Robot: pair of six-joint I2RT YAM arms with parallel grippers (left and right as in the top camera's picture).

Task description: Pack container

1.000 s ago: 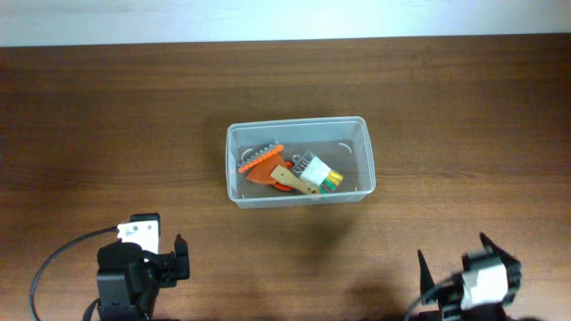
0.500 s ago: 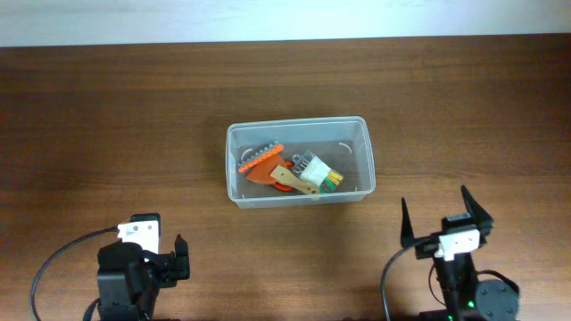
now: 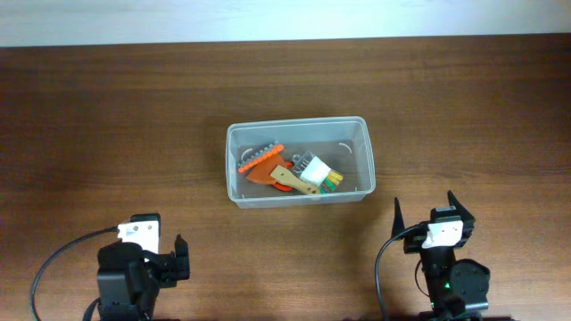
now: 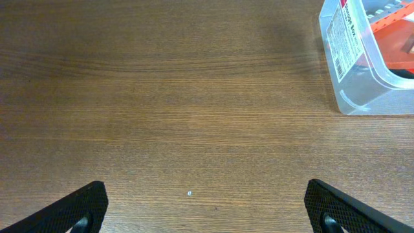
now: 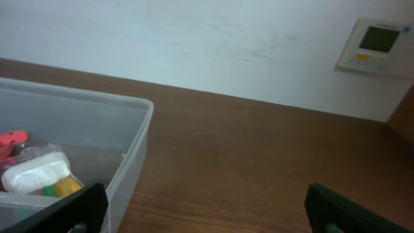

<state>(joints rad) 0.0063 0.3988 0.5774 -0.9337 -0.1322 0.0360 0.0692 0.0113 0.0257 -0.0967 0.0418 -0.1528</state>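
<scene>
The container (image 3: pixel 299 123) is parked roughly mid-table (image 3: pixel 107 107), with its long axis running left to right and its short sides facing the table's ends. Both arms are sat at the near edge, well apart from it.

The right gripper (image 3: pixel 423 207) is spread wide with nothing in it. The container is found ahead of it and off to its left. In the right wrist view only one end of it is caught, at the left of the shot.

The left gripper (image 4: pixel 207 210) is released too, fingers splayed and nothing held. The container lies ahead of it and off to its right, and just one corner is seen at top right in its wrist view.

The right arm is judged the nearer of the two. Any reach into the container would probably be shorter from that side, going forward and leftward.

Count, as far as can be made out:
- One container and two grippers.
- Three things inside, lumped together on its floor:
  - one orange piece (image 3: pixel 259 159)
  - one wooden piece (image 3: pixel 293 181) laid across it
  - one white pack (image 3: pixel 317 168) with yellow and green ends

Whether more is buried under them can't be told. One wall panel (image 5: pixel 377 44) is spotted in the right wrist view, nothing to do with the job.
</scene>
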